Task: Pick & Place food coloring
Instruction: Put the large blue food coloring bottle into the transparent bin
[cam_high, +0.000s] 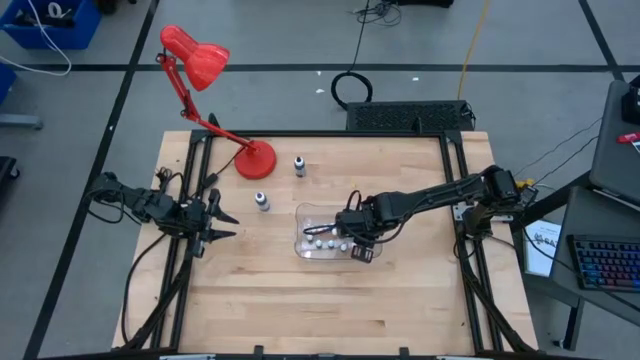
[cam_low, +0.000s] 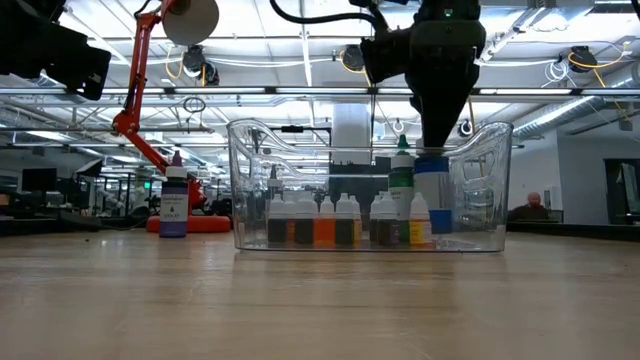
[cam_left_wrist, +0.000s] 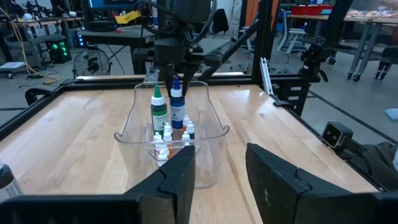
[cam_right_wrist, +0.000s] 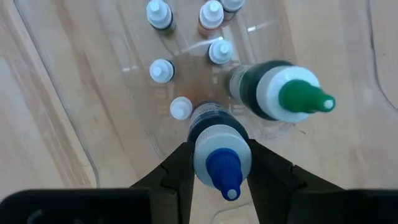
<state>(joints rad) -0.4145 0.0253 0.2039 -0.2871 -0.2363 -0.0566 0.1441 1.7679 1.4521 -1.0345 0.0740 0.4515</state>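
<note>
Gripping a blue-capped bottle (cam_right_wrist: 221, 155) in the clear bin (cam_high: 303, 214) — right gripper (cam_right_wrist: 221, 171).

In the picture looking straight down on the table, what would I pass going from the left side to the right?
Left gripper → small bottle on the bare wood → second small bottle farther back → clear plastic bin holding tiny bottles → right gripper, at the bin's right end, shut on a blue-capped bottle.
</note>
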